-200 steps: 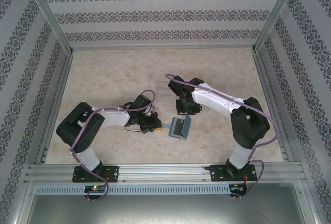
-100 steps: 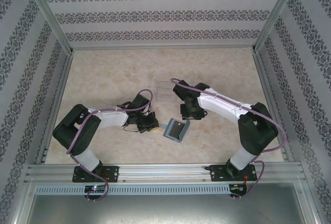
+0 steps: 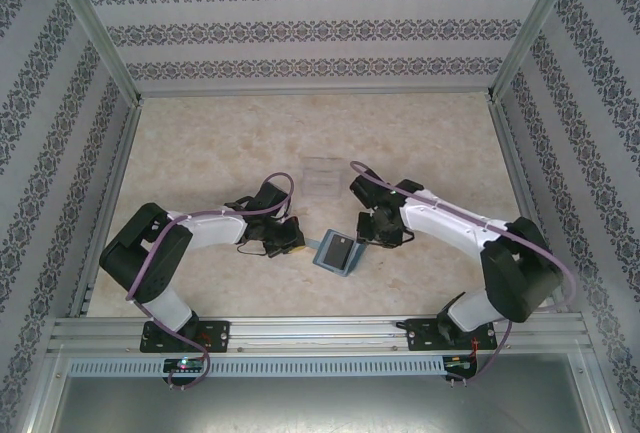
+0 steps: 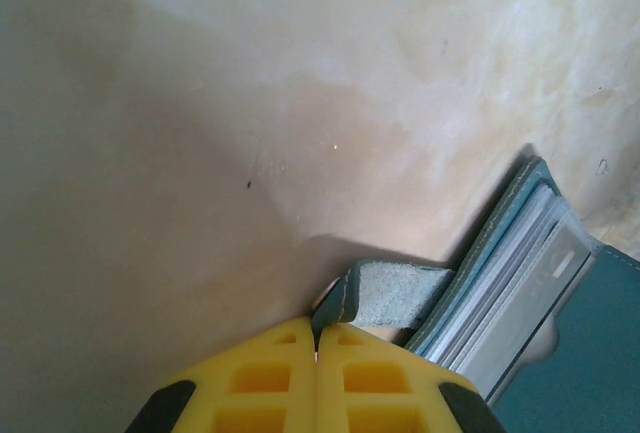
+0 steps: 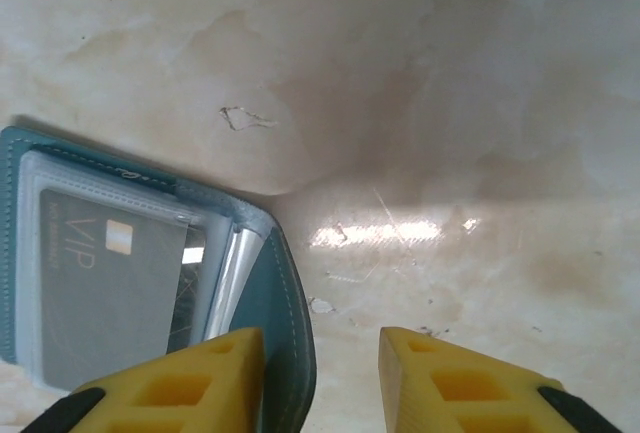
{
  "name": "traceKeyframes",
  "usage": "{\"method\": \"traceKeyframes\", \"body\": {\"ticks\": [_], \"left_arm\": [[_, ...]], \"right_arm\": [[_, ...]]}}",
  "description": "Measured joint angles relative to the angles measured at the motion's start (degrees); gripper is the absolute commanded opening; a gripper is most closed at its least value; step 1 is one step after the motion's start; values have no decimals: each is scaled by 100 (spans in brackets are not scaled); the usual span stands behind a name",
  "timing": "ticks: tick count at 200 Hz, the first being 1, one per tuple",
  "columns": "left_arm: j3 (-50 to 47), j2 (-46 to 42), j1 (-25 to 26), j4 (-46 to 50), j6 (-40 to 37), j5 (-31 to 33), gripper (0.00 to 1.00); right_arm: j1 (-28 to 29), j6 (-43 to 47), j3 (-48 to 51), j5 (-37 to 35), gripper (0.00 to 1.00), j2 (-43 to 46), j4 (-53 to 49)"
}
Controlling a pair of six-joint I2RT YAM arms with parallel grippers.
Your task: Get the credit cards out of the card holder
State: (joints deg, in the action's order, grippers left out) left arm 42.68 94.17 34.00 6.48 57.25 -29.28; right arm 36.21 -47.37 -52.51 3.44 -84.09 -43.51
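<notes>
The teal card holder (image 3: 325,259) lies open on the table between the arms, and a dark credit card (image 3: 338,249) shows inside. My left gripper (image 3: 299,243) is at its left side, shut on the wallet's little side tab (image 4: 395,295), with the yellow fingers (image 4: 270,378) pressed together. My right gripper (image 3: 368,236) stands open at the holder's right edge. In the right wrist view the teal cover (image 5: 283,313) rises in the gap beside the left finger (image 5: 190,378). A grey card marked VIP (image 5: 100,293) sits under a clear sleeve.
A clear plastic box (image 3: 322,175) lies just behind the card holder. Patterned walls and metal rails (image 3: 310,331) close in the marble table (image 3: 220,143). Bare table surface (image 5: 480,203) stretches to the right of the holder.
My right gripper has opened and shifted right and toward the near edge. The card holder, half folded before, now lies flatter. The left gripper stays shut on the tab.
</notes>
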Motion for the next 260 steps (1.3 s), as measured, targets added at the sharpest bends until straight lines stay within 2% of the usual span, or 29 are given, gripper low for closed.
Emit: {"method": "traceKeyframes", "body": {"ticks": [23, 59, 83, 107, 141, 194, 241, 260], "left_arm": [[0, -7, 0, 17, 0, 13, 0], [0, -31, -2, 44, 2, 61, 0], [-7, -57, -50, 63, 2, 87, 0], [-98, -140, -225, 68, 0, 81, 0], [-221, -328, -605, 264, -142, 61, 0], [-319, -616, -1062, 802, -581, 63, 2], [-350, -680, -1088, 1082, -817, 87, 16], [-315, -745, -1086, 1268, -907, 157, 19]], "right_arm": [[-199, -280, 509, 269, 31, 271, 538], [-358, -761, 1165, 614, 18, 627, 1419], [-376, -846, 1261, 785, 12, 713, 1858], [-376, -789, 1244, 957, 9, 638, 2273], [-372, -514, 863, 1257, 6, 59, 2601], [-369, 103, -378, 1624, 4, -1029, 2712], [-372, 511, -831, 1823, 3, -1578, 2562], [-372, 592, -831, 1829, 8, -1585, 2424]]}}
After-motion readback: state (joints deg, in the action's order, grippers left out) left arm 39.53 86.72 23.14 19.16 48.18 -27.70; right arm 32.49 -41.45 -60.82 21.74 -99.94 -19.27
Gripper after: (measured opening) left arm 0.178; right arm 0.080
